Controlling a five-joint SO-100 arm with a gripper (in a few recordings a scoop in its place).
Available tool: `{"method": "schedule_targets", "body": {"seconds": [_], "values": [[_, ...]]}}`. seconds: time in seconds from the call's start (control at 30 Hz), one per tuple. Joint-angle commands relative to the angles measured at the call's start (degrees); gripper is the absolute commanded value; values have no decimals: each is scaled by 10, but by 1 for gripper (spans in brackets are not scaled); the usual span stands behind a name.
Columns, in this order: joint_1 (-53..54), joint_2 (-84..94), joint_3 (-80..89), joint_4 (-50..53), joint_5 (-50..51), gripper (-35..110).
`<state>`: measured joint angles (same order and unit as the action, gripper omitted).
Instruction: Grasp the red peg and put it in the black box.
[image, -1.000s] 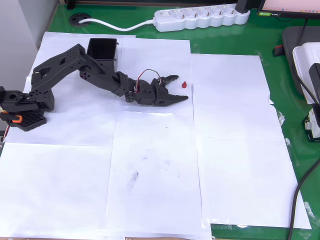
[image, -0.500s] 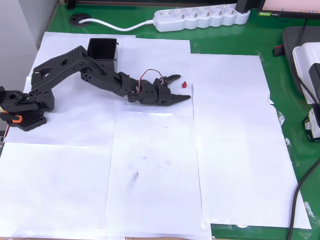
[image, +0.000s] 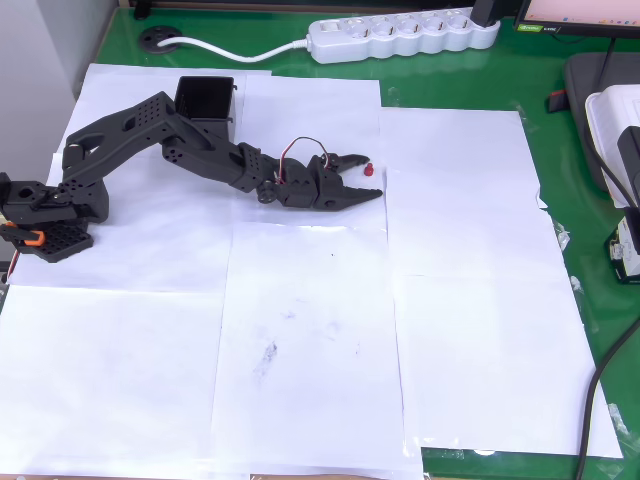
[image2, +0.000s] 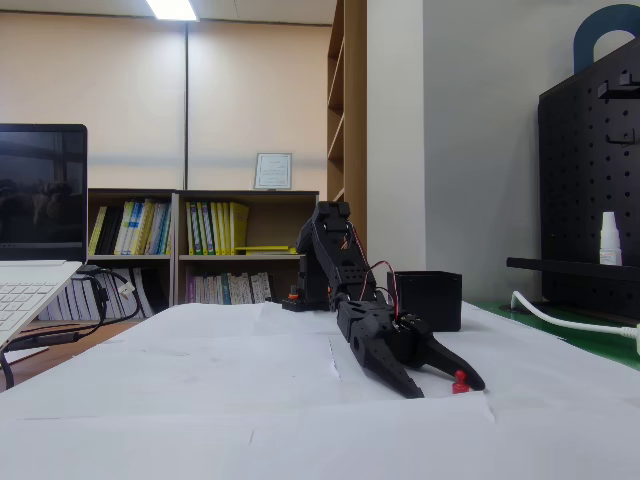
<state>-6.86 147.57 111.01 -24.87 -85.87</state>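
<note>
- pincer (image: 368, 177) low over papered tabletop (image: 470, 300), jaws spread, gripping nothing
- red peg (image: 369, 170) between fingertips, nearer upper one; contact unclear
- black box (image: 205, 98) well behind

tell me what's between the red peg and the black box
In the overhead view, the arm's wrist and open gripper lie between the red peg and the black box; otherwise white paper.

- White paper sheets (image: 310, 330) cover a green table (image: 560, 150).
- A white plastic power strip (image: 400, 35) lies at the far edge.
- A wooden bookshelf (image2: 200, 245) holds books.
</note>
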Motion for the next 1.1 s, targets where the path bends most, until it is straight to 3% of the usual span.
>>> {"method": "schedule_targets", "body": {"seconds": [0.0, 1.07], "values": [[-18, -18, -11, -4, -10, 20], [-50, -10, -29, -34, 3, 19]]}}
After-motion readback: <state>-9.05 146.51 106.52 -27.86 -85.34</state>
